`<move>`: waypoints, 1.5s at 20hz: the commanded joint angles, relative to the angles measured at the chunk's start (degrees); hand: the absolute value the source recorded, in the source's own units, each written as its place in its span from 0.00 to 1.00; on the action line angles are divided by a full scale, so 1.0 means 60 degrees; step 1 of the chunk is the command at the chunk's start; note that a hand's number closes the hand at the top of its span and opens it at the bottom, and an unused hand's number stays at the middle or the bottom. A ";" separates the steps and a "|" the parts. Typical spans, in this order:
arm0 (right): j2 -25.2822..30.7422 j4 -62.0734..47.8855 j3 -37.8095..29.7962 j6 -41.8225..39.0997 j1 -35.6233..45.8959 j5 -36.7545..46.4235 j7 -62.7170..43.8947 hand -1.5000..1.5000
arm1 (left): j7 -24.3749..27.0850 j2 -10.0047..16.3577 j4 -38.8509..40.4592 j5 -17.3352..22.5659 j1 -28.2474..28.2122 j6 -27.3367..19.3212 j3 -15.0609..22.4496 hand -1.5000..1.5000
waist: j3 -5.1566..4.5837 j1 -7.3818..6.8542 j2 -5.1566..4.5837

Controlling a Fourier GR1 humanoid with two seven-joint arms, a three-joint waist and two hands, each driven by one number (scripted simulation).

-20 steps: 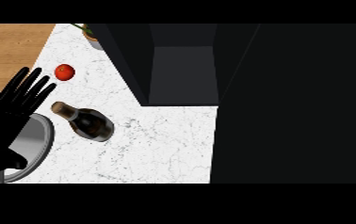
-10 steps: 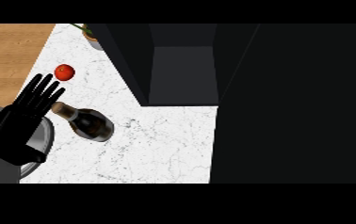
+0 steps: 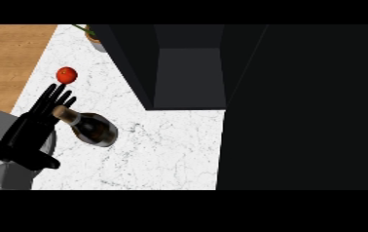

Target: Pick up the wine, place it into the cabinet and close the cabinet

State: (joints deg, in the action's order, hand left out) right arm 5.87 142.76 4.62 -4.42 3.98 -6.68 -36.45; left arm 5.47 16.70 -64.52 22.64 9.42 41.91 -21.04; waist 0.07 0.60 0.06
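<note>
A dark wine bottle [image 3: 92,127] with a tan cork end lies on the white marble counter [image 3: 169,148] in the head view, neck pointing up-left. My left hand [image 3: 36,127] is just left of it, fingers straight and spread, fingertips beside the bottle's neck; it holds nothing. The dark cabinet [image 3: 188,75] stands open at the top centre, its grey inner floor showing. The right hand does not show.
A red tomato [image 3: 67,74] lies on the counter above my left hand. A potted plant [image 3: 93,37] stands at the top left beside the cabinet. A wooden surface [image 3: 22,55] borders the counter on the left. The view's right side is black.
My left hand has moved right and slightly down, from over the grey bowl at the left edge to beside the bottle's neck. The bottle has not moved.
</note>
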 commanded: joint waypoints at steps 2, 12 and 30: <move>-0.0297 0.1059 0.0439 -0.0059 -0.0729 -0.0193 -0.0041 0.00 | 0.0673 0.0329 0.1461 -0.0315 0.0736 0.0506 0.0016 0.00 | -0.0016 0.0007 -0.0013; -0.0119 0.0874 -0.0213 0.0021 0.0160 -0.0760 -0.0656 0.00 | 0.2410 0.0215 0.2972 -0.1564 0.1101 0.0112 0.0284 0.00 | -0.0018 -0.0015 -0.0018; -0.0292 0.0877 0.0041 -0.0399 -0.0144 -0.0364 -0.0298 0.00 | 0.3768 -0.0147 0.4614 -0.2341 0.1490 0.0086 0.1034 0.00 | -0.0014 -0.0036 -0.0003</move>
State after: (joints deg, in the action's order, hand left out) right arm 4.68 142.25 3.66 -6.28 5.85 -6.55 -37.60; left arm 25.34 16.90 -36.85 8.65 19.00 39.69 -15.78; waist -0.04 0.65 -0.04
